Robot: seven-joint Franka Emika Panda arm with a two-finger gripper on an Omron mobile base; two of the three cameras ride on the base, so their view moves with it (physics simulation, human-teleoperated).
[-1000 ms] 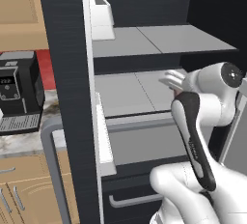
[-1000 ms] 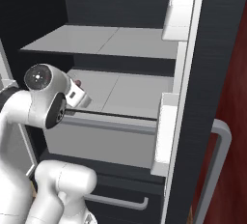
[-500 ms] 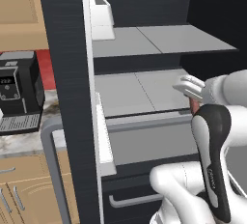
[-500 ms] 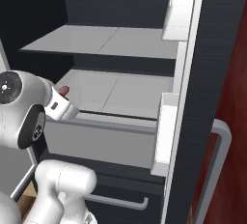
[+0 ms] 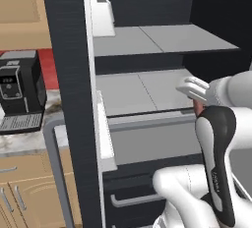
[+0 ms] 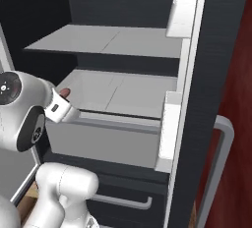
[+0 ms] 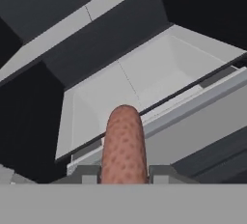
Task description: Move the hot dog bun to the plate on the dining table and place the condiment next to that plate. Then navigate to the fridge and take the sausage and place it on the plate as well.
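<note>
While the claw (image 7: 123, 174) grips the sausage (image 7: 124, 146) at the fridge (image 6: 206, 99), watch the carry.
You hold the sausage by one end, jaws shut on its sides at the bottom centre of the hand view, the free end jutting up past the fingertips toward the grey shelf (image 7: 144, 78). Such an end-on pinch on a round, smooth thing could let it swivel or slide out if you swing fast, and the tip could catch the shelf's lip or the door (image 5: 74, 99) at left of the left base view. In the right base view its pink tip peeks out at middle left, beside the wrist.
</note>
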